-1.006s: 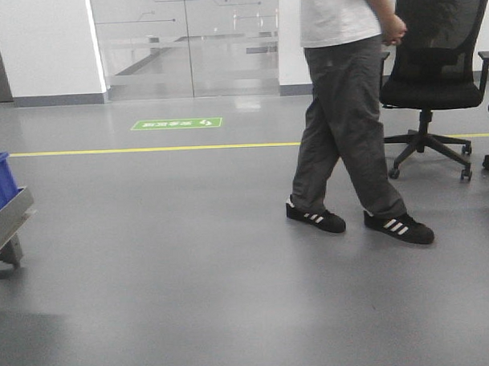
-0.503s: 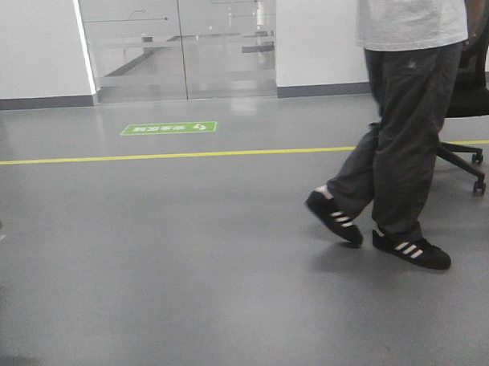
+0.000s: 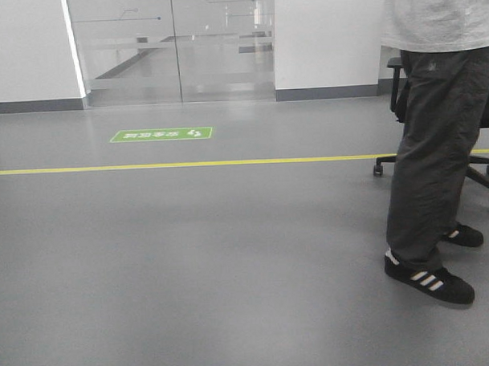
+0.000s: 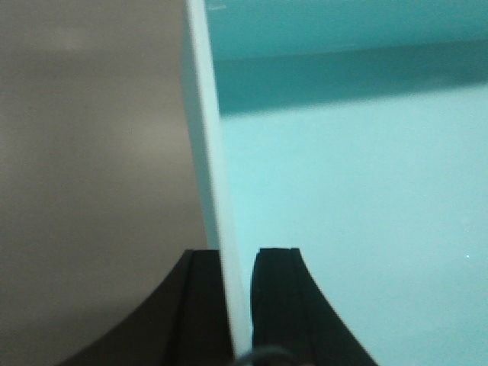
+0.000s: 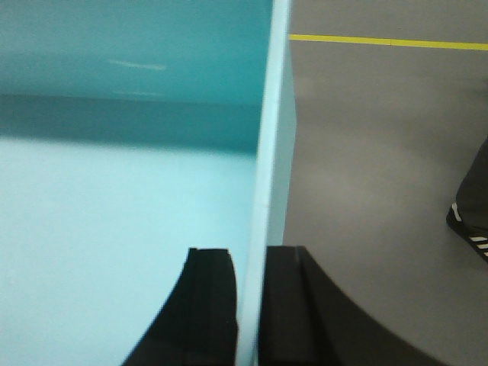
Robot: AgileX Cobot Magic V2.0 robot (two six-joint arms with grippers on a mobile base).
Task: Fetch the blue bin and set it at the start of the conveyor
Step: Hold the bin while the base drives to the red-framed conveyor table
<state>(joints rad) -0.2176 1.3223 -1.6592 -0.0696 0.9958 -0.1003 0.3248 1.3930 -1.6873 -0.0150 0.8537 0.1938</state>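
**A:** Where is the bin?

**B:** The bin [image 5: 114,206] hangs over the grey floor [image 5: 366,191], on the near side of the yellow line [image 5: 389,42], with an arm on each side

**A:** And the right end effector?

**B:** The right end effector [image 5: 252,252] is clenched on one side wall. One finger is inside the tub and the other outside, with the pale wall pinched between them

**A:** The left one?

**B:** It's the same. The left end effector [image 4: 238,255] grasps the opposite wall, its black fingers pressed against both faces. The bin's smooth turquoise bottom lies just past the inner finger

**A:** What does the front view show?

**B:** A person [image 3: 440,144] in dark trousers and striped black shoes [image 3: 429,279] stands on the near side of the line, toward its right end. A black chair [image 3: 398,101] is just behind him, its base at the line. A green floor sign [image 3: 161,134] lies just beyond the line, and a glass door [image 3: 171,49] stands farther beyond it
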